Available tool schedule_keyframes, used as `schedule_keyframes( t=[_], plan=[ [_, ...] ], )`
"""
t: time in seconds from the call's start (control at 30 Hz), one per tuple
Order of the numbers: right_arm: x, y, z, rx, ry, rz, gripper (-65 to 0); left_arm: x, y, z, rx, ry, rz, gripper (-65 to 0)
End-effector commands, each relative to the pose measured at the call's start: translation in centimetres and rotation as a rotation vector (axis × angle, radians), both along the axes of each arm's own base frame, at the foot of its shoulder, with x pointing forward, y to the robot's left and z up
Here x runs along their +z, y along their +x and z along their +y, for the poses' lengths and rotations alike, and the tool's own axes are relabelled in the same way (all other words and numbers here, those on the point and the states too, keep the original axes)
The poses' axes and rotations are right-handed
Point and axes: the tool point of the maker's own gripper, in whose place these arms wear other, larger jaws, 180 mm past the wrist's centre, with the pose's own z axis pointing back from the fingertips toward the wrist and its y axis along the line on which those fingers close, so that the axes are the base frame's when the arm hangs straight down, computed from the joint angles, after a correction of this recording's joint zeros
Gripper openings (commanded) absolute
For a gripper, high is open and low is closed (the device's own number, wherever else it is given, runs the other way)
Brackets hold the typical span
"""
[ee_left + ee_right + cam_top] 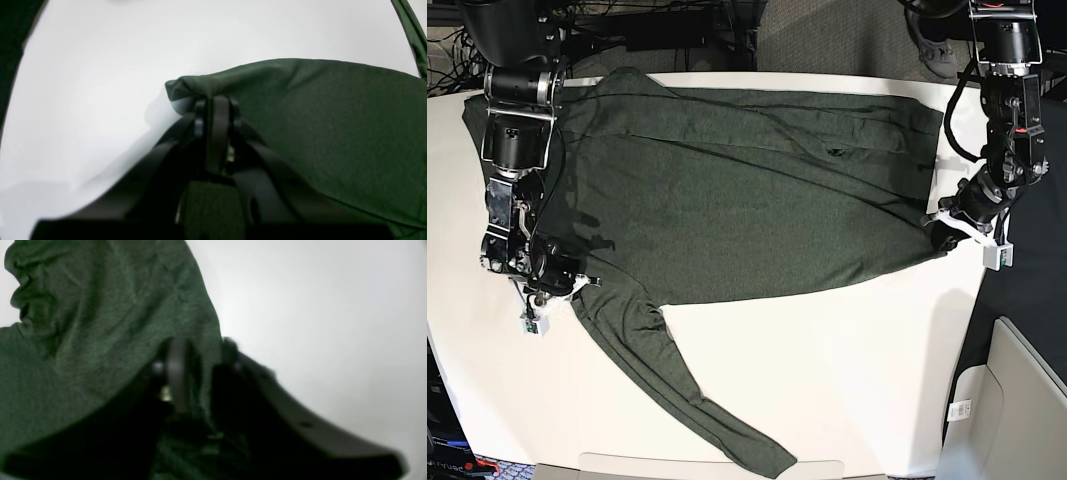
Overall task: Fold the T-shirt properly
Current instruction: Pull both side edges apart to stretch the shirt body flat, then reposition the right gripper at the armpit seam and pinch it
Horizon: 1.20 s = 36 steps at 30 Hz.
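Note:
The dark olive-green T-shirt (747, 190) lies spread flat across the white table (847, 370), one long sleeve (677, 380) trailing toward the front edge. My left gripper (935, 230) is at the shirt's right corner. In the left wrist view it (217, 100) is shut, with a bunched corner of the shirt (333, 126) over its tips. My right gripper (577, 285) is at the shirt's left edge near the sleeve's root. In the blurred right wrist view its (203, 353) fingers stand slightly apart with the shirt's (83, 323) edge between them.
The table's right edge runs just past my left gripper. A grey-white bin (1027, 400) stands off the table at lower right. Cables and dark equipment (657, 30) crowd the back edge. Bare tabletop shows in front of the shirt, right of the sleeve.

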Motion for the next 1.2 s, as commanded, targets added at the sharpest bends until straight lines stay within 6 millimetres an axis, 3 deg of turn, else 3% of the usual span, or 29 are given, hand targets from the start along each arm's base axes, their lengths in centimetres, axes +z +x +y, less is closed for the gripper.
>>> schedule_keyframes(
  t=[0.0,0.07,0.17,0.43,0.7,0.87,1.17],
  plan=[
    [1.7,1.1,-0.2,-0.001,0.002,-0.037,-59.1,2.0,1.1,0.6,0.003,0.014,-0.064,-64.9],
    [1.7,1.1,-0.3,-0.002,0.002,-0.037,-64.3,1.9,1.1,0.6,0.003,0.014,-0.062,-64.9],
    [1.8,0.9,-0.2,0.003,-0.001,-0.015,-64.3,1.9,1.1,0.6,0.003,0.014,-0.062,-64.9],
    [6.1,1.2,0.5,0.049,-0.046,-0.136,-64.3,1.9,1.1,0.6,0.004,0.015,-0.064,-64.9],
    [7.4,-0.3,0.0,0.054,0.089,-0.189,-64.3,1.9,1.1,0.6,0.004,0.015,-0.064,-64.9],
    [8.3,-1.8,-0.8,0.069,0.092,-0.212,-64.3,2.0,1.1,0.6,0.004,0.015,-0.067,-64.9],
    [9.8,-5.6,-5.8,-0.039,0.166,-0.215,-64.3,2.9,1.0,0.0,-0.015,0.024,-0.093,-64.9]
  ],
)
